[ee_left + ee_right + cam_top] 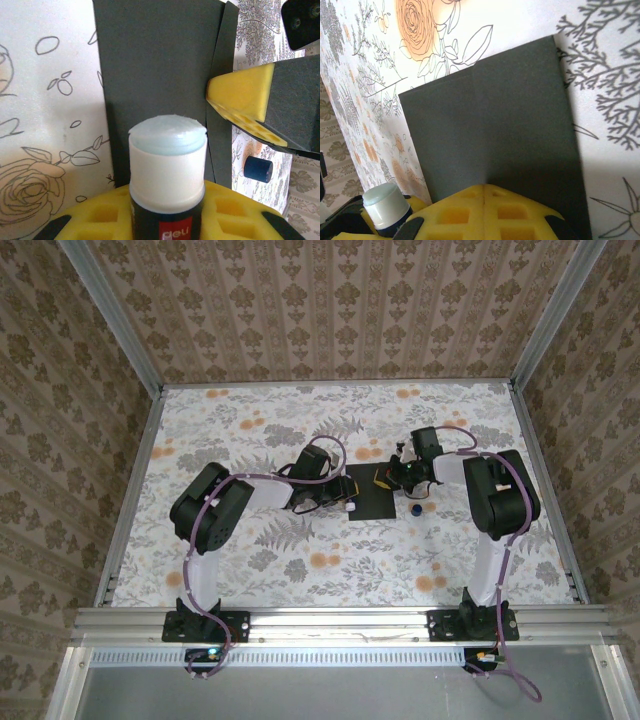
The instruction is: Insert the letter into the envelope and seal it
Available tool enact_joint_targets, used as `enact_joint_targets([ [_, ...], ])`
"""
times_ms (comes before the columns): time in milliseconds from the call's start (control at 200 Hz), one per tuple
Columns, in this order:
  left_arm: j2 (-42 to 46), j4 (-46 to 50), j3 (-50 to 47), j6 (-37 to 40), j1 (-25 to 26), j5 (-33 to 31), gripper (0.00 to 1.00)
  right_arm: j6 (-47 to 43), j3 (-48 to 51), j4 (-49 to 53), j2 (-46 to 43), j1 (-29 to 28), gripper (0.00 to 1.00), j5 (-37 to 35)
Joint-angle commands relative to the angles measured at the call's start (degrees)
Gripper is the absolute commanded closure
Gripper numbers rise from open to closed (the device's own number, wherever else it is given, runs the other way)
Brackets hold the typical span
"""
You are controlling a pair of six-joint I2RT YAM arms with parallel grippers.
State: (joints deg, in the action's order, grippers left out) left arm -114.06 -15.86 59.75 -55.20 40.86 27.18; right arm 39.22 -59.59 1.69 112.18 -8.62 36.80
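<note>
Nearest in the left wrist view, the left gripper (167, 216) has its 2 yellow pads closed partway around the body of an uncapped glue stick (167, 165). The pale glue face points out toward the envelope (160, 65).

The envelope lies flat on the floral table cover (45, 100), just beyond the stick, at the table's middle between the 2 arms. Whether the letter is already inside it cannot be told.

Along the envelope's right side runs a narrow dark strip (223, 100), set at a slight angle, which looks like the flap.

The right gripper (235, 97) has its jaws pressed together on the thin envelope paper. Its foam tip touches that strip, so it seems to be holding the paper by its edge.

Beyond that, the blue cap (258, 169) lies on the cover just beside the envelope.

The step in hand looks like gluing the flap. To do it well:
- Tilt the stick so the glue face meets the paper squarely.
- Press lightly so the thin paper does not buckle.
- Stroke along the strip, away from the pinched point.
- Keep the right jaws closed so the envelope cannot slide.
- Stay off the foam pad.
</note>
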Motion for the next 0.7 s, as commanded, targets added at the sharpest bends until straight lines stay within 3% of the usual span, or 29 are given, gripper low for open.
enact_joint_targets([
  [0, -0.11, 0.54, -0.52, 1.28, 0.79, -0.11, 1.0, -0.64, 0.83, 1.86, -4.28, 0.37, 1.0, -1.9],
  [310, -0.28, 0.19, -0.68, 0.97, 0.84, -0.2, 1.0, -0.12, 4.3, 2.73, -9.81, 0.36, 1.0, -1.29],
  [690, -0.1, 0.38, -0.63, 1.04, 0.85, -0.2, 1.0, 1.52, 8.3, 1.84, -9.9, -0.65, 1.0, -3.56],
])
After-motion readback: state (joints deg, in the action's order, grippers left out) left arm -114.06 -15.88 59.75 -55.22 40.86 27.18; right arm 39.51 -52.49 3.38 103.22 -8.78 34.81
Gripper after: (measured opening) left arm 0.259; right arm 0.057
